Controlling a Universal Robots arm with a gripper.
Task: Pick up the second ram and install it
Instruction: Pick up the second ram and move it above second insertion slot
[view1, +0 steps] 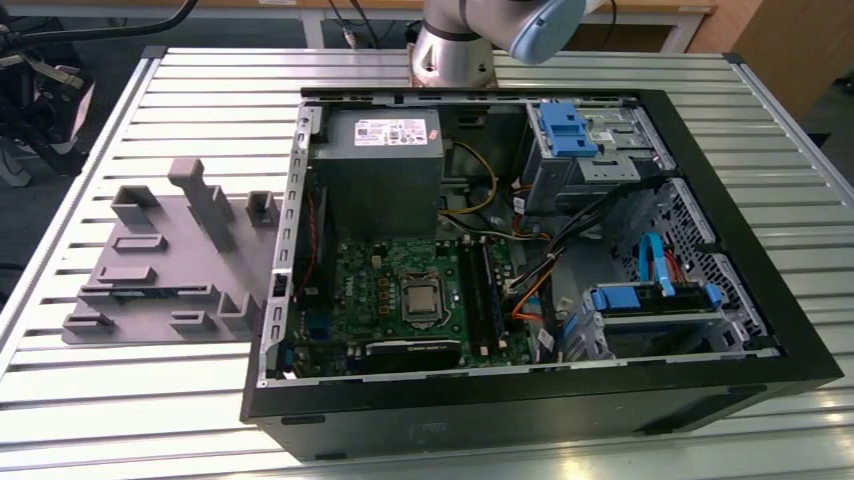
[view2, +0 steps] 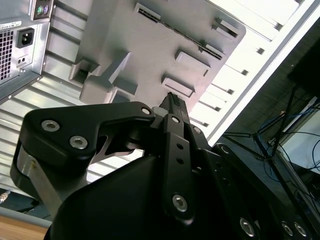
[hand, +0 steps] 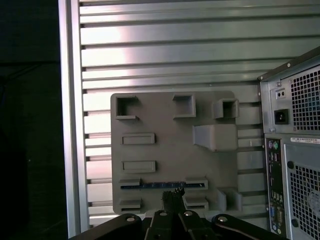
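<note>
The second ram (hand: 161, 185) is a thin dark blue stick lying on edge in a slot of the gray tray (hand: 165, 150). In the exterior view the second ram (view1: 150, 292) shows as a dark strip between two low holders near the tray's front. My gripper (hand: 173, 194) hangs well above the tray, roughly over the stick's middle. Its black fingertips (view2: 172, 103) are pressed together with nothing between them. No part of the gripper touches the ram or the tray.
The gray tray (view1: 160, 265) carries several upright blocks and lies on a slatted metal table (view1: 200, 90), at the exterior view's left. An open black computer case (view1: 534, 400) stands beside it, its motherboard (view1: 400, 300) and memory slots (view1: 483, 290) exposed among cables and blue drive brackets.
</note>
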